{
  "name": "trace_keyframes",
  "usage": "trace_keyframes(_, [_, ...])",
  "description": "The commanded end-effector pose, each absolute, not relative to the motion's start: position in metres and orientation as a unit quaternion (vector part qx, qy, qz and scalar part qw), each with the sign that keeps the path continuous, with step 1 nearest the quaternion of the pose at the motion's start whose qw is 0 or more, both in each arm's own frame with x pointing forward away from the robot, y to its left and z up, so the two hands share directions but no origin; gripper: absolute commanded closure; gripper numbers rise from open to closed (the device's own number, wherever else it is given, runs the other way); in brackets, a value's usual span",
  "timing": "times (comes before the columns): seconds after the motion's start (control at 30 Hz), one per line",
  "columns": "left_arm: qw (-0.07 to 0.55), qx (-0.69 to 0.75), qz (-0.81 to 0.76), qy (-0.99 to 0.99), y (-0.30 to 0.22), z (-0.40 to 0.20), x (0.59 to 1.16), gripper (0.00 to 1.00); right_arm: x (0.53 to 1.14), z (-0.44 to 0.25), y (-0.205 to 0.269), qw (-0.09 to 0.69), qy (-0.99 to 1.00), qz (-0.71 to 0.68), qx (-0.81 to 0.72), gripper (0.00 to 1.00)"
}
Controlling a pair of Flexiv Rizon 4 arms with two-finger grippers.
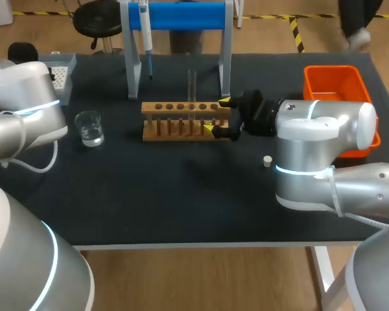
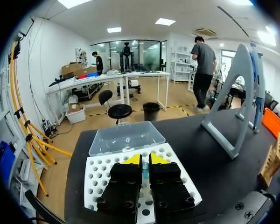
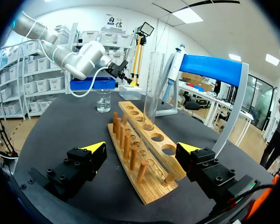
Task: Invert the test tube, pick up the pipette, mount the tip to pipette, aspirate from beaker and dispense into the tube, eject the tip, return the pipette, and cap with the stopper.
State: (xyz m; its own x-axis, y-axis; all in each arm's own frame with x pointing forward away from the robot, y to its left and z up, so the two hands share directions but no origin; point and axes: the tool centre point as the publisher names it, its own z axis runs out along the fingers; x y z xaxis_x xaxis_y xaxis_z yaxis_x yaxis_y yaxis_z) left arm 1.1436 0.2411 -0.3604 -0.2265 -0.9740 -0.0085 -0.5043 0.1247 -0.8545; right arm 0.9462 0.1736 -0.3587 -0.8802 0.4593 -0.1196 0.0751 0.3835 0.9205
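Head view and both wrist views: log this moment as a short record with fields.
test tube: upright in the wooden rack, no stopper on it
pipette: hanging on the blue stand
beaker: left of the rack, clear liquid inside
stopper: lying on the table by the right arm
left claw: shut, over the tip box
right claw: open, either side of the rack's end

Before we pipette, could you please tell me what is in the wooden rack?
One test tube stands upright in a hole of the rack; the other holes and the pegs look bare. Its lower end is hidden below the top board.
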Motion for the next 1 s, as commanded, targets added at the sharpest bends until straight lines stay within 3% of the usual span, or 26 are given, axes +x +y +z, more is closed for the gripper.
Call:
trace_keyframes(0.03, [0.312,-0.54,-0.382,0.682,0.24,-0.358,1.142,1.0,0.946,-0.359,0.174,0.182,0.811,0.531,0.165,0.0])
trace_keyframes(1.0, [0.334,-0.535,-0.379,0.677,0.241,-0.338,1.138,1.0,0.946,-0.359,0.174,0.182,0.811,0.531,0.165,0.0])
